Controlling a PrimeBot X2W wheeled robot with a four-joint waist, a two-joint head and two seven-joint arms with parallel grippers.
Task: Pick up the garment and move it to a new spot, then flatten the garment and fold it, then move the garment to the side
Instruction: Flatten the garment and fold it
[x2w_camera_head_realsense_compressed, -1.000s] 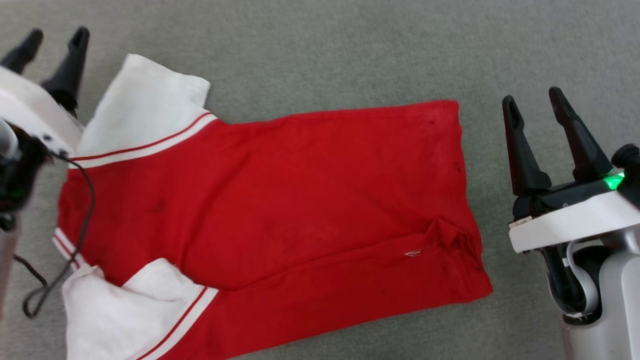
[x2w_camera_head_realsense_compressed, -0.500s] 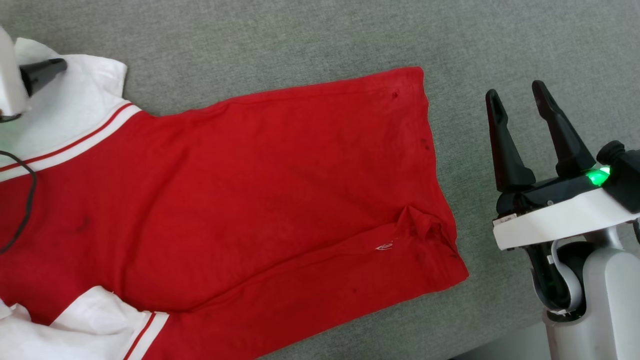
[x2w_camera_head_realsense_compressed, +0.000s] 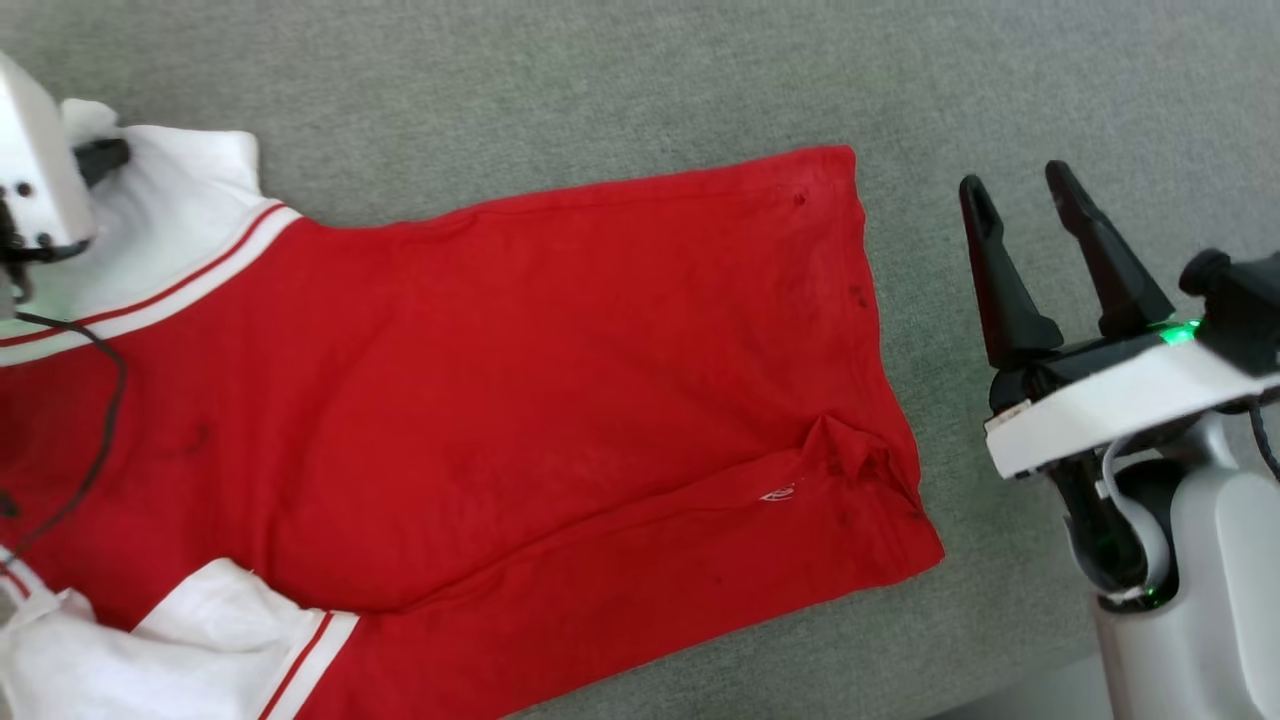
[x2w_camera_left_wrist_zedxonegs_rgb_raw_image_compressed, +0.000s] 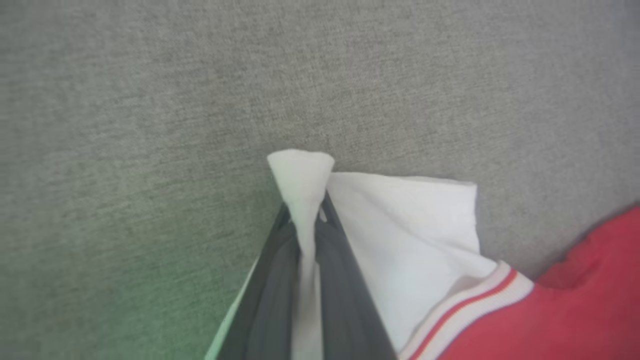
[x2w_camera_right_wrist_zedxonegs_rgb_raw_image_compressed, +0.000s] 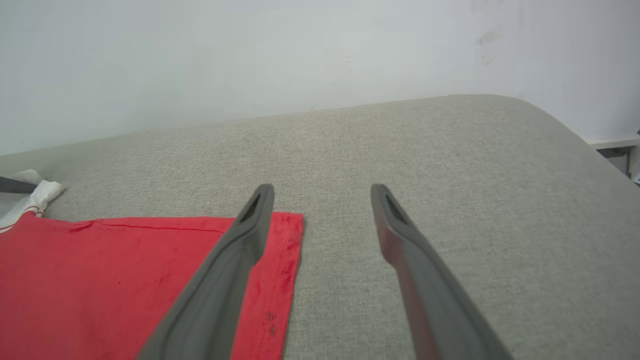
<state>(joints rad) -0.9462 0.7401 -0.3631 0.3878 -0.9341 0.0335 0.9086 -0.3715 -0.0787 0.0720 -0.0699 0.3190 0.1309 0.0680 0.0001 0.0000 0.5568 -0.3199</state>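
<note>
L tool (x2w_camera_left_wrist_zedxonegs_rgb_raw_image_compressed: 304, 210) pinches white sleeve (x2w_camera_left_wrist_zedxonegs_rgb_raw_image_compressed: 400, 225), upper left; bright red soft-fabric jersey (x2w_camera_head_realsense_compressed: 560, 400) runs lengthwise toward open R tool (x2w_camera_head_realsense_compressed: 1016, 178).

Work surface (x2w_camera_head_realsense_compressed: 600, 80): padded, covered in grey woven upholstery of fine, even weave. Flat across the middle, rounded off at the far right corner (x2w_camera_right_wrist_zedxonegs_rgb_raw_image_compressed: 550, 120) in the right wrist view. Tinted green at lower left in the left wrist view. Backed by a plain white wall (x2w_camera_right_wrist_zedxonegs_rgb_raw_image_compressed: 250, 60) along the far edge, with faint smudges (x2w_camera_right_wrist_zedxonegs_rgb_raw_image_compressed: 487, 37) at upper right. Narrow white ledge (x2w_camera_right_wrist_zedxonegs_rgb_raw_image_compressed: 612, 142) below the wall at the right edge. Pale floor strip (x2w_camera_head_realsense_compressed: 1030, 695) beyond the near edge in the head view.
</note>
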